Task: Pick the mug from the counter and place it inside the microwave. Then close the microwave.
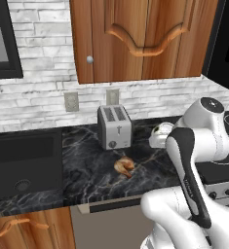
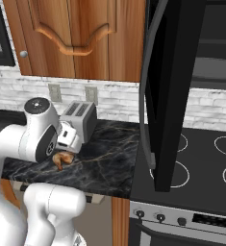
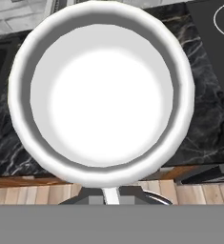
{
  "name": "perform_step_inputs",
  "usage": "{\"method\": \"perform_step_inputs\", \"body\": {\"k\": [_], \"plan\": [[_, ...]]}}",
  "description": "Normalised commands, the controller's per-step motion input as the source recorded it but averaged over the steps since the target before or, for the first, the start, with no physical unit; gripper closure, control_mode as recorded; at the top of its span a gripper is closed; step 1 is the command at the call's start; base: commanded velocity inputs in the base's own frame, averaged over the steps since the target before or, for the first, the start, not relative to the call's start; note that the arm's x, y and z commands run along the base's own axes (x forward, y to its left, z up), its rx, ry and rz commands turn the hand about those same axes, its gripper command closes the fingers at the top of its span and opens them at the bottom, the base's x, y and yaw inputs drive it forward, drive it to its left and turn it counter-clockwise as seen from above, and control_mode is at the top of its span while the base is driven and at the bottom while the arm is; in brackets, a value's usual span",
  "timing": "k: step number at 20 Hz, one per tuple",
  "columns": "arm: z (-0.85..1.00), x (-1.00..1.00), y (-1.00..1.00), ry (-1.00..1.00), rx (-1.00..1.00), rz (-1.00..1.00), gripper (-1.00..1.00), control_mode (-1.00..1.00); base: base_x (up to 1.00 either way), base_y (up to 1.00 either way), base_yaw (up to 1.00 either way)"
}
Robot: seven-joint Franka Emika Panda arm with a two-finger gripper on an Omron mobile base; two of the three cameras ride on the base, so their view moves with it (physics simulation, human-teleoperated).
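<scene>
- The toaster (image 1: 114,127) stands at the back of the surface (image 1: 86,165), against the brick wall, out of the arm's working path; in the left base view it is at about 12 o'clock from the pastry.
- The pastry (image 1: 124,166) lies loose on the dark marble near the front edge, apart from everything else.
- The mug (image 1: 161,135) shows just beside the arm's elbow, at about 3 o'clock from the toaster. In the hand view its open mouth faces the camera, rim (image 3: 102,90) wide and round, so it looks carried on the tool, with the surface and the floor seen beyond it.
- The tool (image 3: 105,193) is closed on the mug at 6 o'clock in the hand view, a rim pinch that likely keeps the cup steady for travel.
- The microwave (image 2: 191,62) hangs above the stovetop (image 2: 201,163), its door (image 2: 165,91) swung wide toward the room, leaving the cavity ready to receive the cup.
</scene>
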Motion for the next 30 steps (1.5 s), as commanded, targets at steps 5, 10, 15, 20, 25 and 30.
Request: {"method": "perform_step_inputs", "body": {"k": [5,10,15,20,25,30], "plan": [[0.0,-0.56,0.0,0.0,0.0,0.0,1.0,-1.0,0.0,0.0,0.0],[0.01,-0.2,-0.02,0.01,0.0,0.0,1.0,-1.0,0.0,0.0,0.0],[0.0,0.0,-0.12,0.07,-0.01,0.0,1.0,-1.0,0.0,0.0,0.0],[0.0,0.0,-0.02,0.03,-0.02,-0.02,1.0,-1.0,0.0,0.0,0.0],[0.0,0.0,0.0,0.0,0.0,0.0,1.0,-1.0,0.0,0.0,0.0],[0.0,0.0,0.0,0.0,0.0,0.0,1.0,-1.0,0.0,0.0,0.0]]}}
